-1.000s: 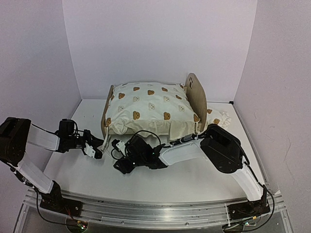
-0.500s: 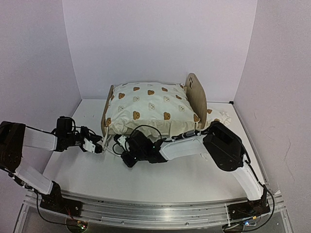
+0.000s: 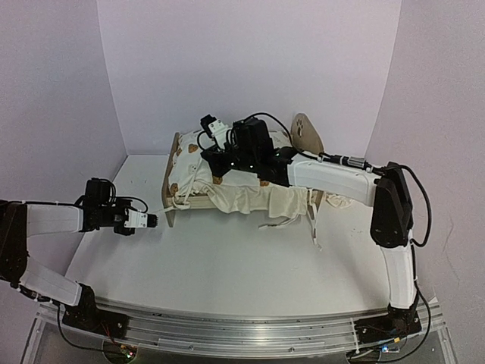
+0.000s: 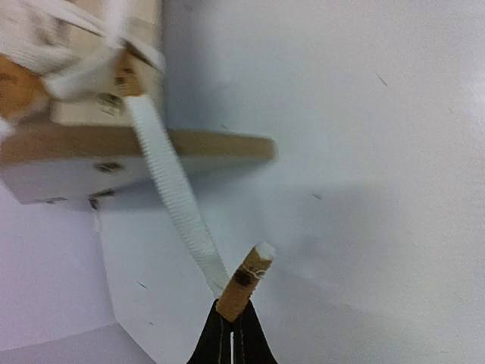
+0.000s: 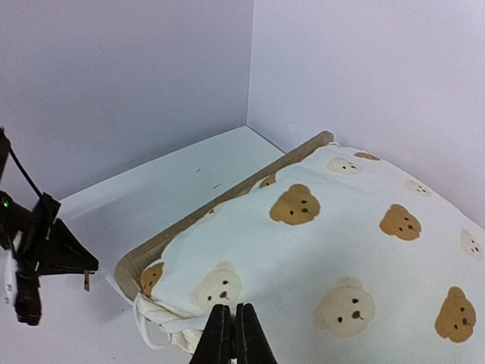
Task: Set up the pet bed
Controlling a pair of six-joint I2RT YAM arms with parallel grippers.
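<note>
Right gripper (image 5: 233, 331) lifted above duvet (image 5: 341, 258); left gripper (image 4: 233, 334) pinches tie string (image 4: 170, 182).

Top view high, from near edge; wrists close; all share pet bed (image 3: 244, 199).

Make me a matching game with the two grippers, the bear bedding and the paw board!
Things
1. left gripper
2. right gripper
3. bedding
4. paw board

States
A. light wood, standing upright
B. shut on the tie string
C. cream with brown bears
D. shut, over the bedding

Pairs: 1-B, 2-D, 3-C, 4-A
</note>
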